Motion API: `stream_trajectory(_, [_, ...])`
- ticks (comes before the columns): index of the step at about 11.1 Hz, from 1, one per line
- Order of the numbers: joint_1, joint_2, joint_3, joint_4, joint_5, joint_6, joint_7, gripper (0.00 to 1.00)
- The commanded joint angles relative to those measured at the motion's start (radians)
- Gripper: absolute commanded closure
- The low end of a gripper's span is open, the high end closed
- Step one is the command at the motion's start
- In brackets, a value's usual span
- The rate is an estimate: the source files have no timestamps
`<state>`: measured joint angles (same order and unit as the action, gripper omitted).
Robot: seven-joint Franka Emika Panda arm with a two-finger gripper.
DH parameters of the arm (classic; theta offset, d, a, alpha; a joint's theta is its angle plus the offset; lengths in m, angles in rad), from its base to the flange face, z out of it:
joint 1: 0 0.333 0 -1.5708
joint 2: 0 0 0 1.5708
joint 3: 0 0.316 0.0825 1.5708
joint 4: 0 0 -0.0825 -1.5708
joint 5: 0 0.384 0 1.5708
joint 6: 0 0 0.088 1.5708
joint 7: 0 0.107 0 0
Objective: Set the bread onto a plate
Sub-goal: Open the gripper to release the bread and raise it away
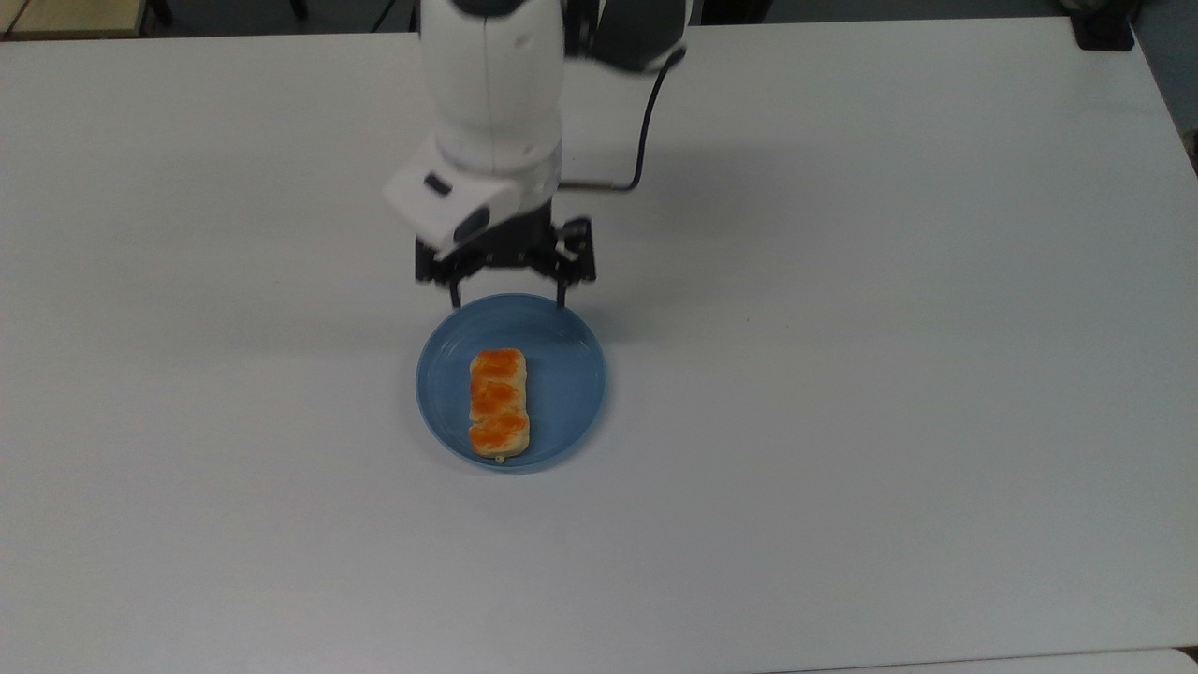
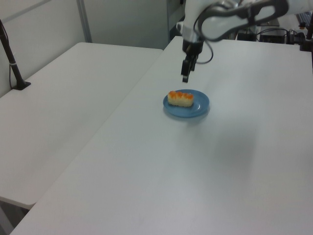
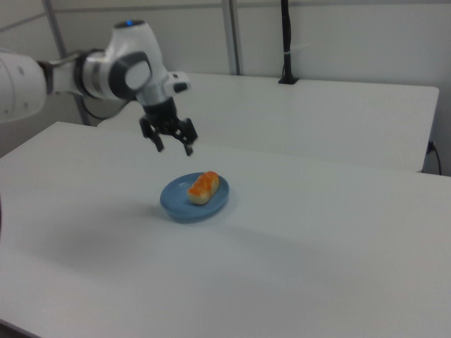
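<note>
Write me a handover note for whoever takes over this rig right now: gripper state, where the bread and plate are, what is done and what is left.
Gripper: open, empty, raised above the plate's far rim in the top view, clear of the bread.
Bread: lying flat on the plate, glazed side up, a little toward the top view's left of centre, one end close to the near rim.
Plate: on the white table, near its middle.
Done: bread is on the plate and released.
Left: nothing for the placement itself; probably just retract the arm.
</note>
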<state>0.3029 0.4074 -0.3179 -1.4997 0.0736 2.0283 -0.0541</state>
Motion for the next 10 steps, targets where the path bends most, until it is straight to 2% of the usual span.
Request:
stream_trajectory(1, [-0.100, -0.264, 0.162, -0.096, -0.078, -0.228, 0.085, 0.00])
stream_trajectory(4, [-0.172, -0.337, 0.215, -0.093, -0.083, -0.292, 0.077, 0.00])
stream_trajectory(5, [-0.172, -0.338, 0.218, -0.093, -0.101, -0.290, 0.077, 0.00])
stream_trajectory(10, [-0.174, -0.335, 0.206, -0.093, -0.104, -0.290, 0.074, 0.00])
